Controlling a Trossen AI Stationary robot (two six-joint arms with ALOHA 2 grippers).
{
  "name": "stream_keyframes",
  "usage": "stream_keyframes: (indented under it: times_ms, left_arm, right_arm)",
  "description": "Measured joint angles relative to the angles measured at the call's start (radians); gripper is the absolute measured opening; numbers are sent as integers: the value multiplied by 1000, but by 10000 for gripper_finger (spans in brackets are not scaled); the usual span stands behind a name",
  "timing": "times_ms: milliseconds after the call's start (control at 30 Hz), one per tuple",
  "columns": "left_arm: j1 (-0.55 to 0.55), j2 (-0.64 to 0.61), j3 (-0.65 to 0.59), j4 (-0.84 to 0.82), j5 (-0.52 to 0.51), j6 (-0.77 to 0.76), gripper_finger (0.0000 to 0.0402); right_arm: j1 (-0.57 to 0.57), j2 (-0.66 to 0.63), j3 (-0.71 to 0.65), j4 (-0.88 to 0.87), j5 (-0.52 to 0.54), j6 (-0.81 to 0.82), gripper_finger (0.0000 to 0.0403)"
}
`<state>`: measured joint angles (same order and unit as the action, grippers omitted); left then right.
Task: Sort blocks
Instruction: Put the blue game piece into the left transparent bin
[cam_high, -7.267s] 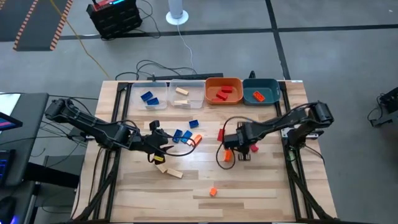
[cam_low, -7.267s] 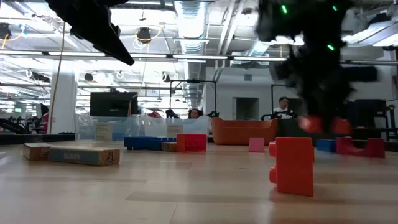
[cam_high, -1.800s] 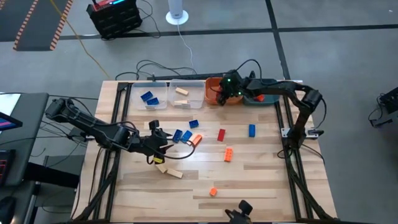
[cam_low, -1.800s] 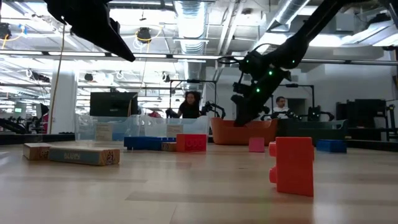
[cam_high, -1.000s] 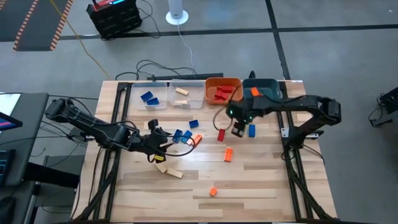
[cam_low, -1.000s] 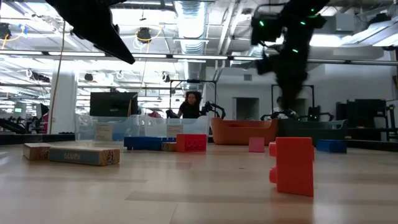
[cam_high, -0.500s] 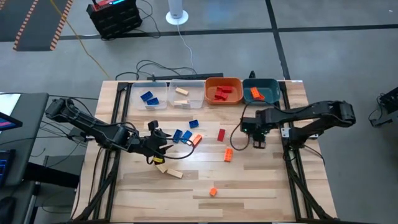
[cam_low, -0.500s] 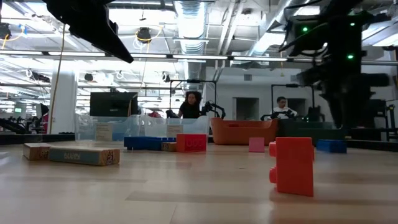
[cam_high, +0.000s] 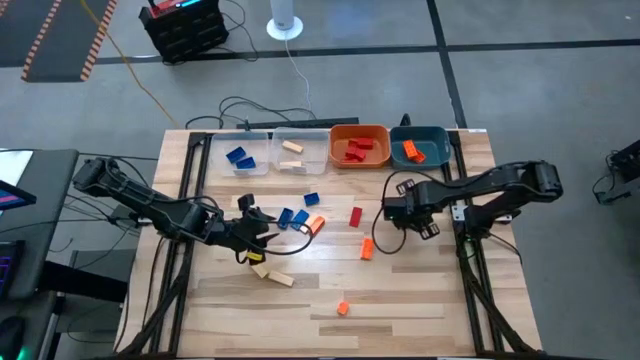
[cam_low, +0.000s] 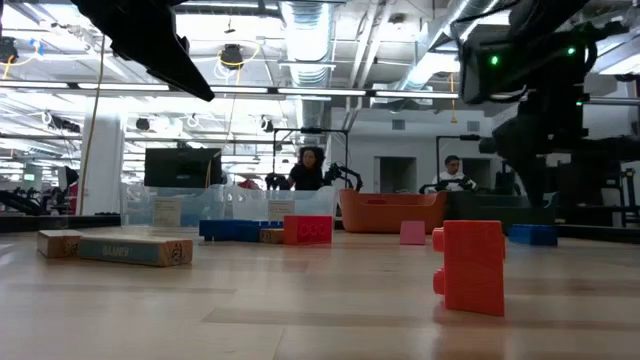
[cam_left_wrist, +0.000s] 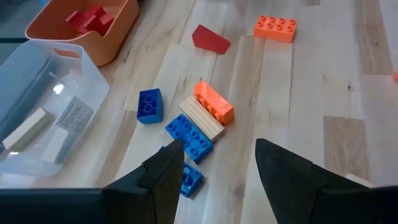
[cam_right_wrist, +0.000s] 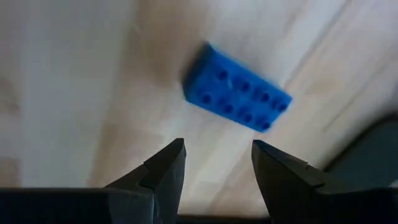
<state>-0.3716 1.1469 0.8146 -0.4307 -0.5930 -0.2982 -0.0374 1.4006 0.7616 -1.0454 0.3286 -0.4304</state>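
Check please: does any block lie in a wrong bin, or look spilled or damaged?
Nothing stands out. The bins each hold one colour: blue blocks, tan blocks, red blocks and orange blocks. The remaining blocks simply lie loose on the table, unsorted.

The left arm is stretched in from the table's left edge, its gripper (cam_high: 262, 236) held well above the left-centre of the table with the jaws parted and nothing between them. The right arm is folded in from the right edge, its gripper (cam_high: 398, 212) poised right of centre, jaws likewise parted and empty.
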Motion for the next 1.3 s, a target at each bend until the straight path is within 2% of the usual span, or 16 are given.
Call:
stream_keyframes:
  times_ms: [167,300,500,667,833,967,1167,1300]
  left_arm:
    - [0,0,0,0,4,-1,192]
    - [0,0,0,-1,4,-1,192]
    - [0,0,0,-4,4,0,192]
    - [0,0,0,-7,4,1,192]
    - [0,0,0,-7,4,0,192]
    - [0,0,0,-7,4,2,192]
    - [0,0,0,-7,4,-2,192]
    - [0,0,0,-9,13,-15,192]
  right_arm:
    - [-40,81,-8,35,73,81,217]
    - [-36,142,-11,171,77,125,217]
    - [1,156,35,316,75,145,217]
    - [21,132,42,414,71,64,217]
    - [23,97,42,391,68,-45,217]
    - [22,70,42,429,-19,-68,217]
    - [-43,64,24,570,-283,-15,217]
    - [-77,64,0,591,-298,-48,217]
